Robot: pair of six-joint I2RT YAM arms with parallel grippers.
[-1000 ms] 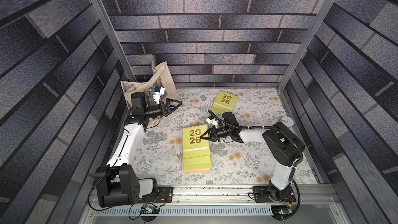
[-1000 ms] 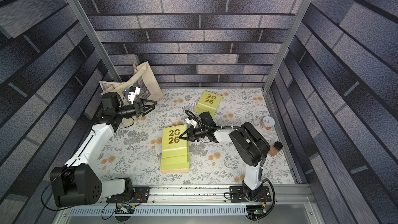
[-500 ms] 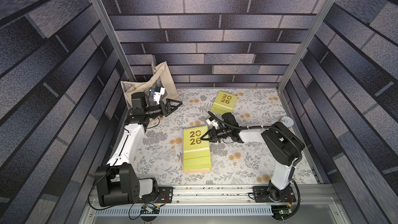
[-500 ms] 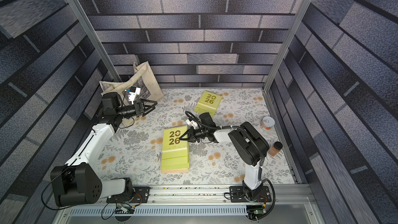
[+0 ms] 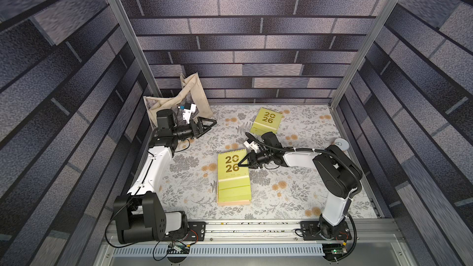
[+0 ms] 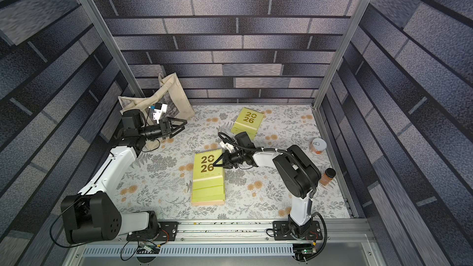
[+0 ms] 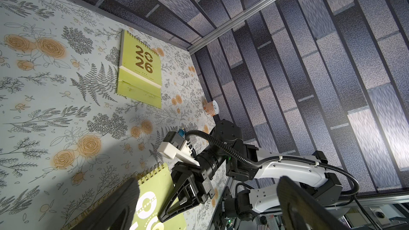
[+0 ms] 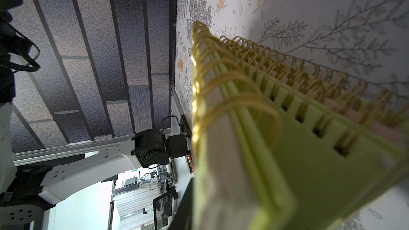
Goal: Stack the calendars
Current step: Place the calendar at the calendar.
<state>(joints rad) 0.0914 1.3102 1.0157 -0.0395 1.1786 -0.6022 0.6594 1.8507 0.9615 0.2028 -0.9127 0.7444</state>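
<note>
A stack of calendars [image 5: 234, 188] lies flat in the middle of the floral counter [image 5: 194, 175]. It is lime-green, with a peach edge showing at its near end. The top calendar [image 5: 230, 162] shows its gold "2026" cover, spiral end toward the back wall. The right fingers [image 5: 244, 161] reach in from the right, drawn narrow, with their tips over that cover beside the numerals. The right wrist view is filled with blurred spiral rings and green card, so I cannot tell whether they pinch the cover. A lone calendar [image 5: 266, 121], also green, lies flat near the back wall, well apart from the stack. The left fingers [image 7: 115, 206] are spread wide above the counter, just beside a cream tote bag [image 5: 179, 98] in the far left corner. A can [image 6: 317, 145] and a small jar [image 6: 327, 176] stand at the right edge.
</note>
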